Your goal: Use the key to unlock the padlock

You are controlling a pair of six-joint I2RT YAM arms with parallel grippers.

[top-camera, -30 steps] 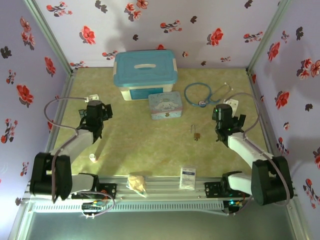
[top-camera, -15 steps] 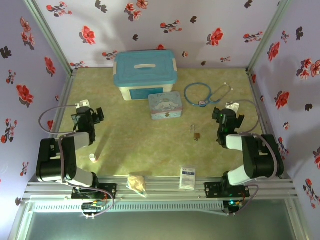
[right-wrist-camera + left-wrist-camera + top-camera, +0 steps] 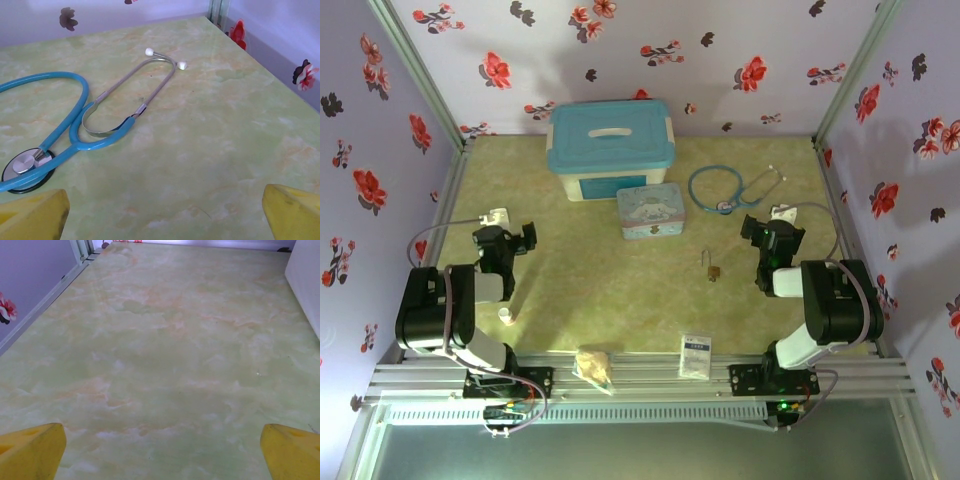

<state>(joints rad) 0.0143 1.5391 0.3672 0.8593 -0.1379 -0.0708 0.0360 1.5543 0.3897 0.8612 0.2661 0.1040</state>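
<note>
We log the tiny brass-coloured padlock (image 3: 714, 271) lying on the green marbled counter (image 3: 620, 290), right of centre, nearer than the pastel cartoon tin box (image 3: 651, 211). Its long axis runs near-to-far, thin silvery shackle toward the far wall. Left claw (image 3: 506, 238) and right claw (image 3: 775, 233) gape wide, empty. Since a second ago both arms have come down; padlock unmoved.
</note>
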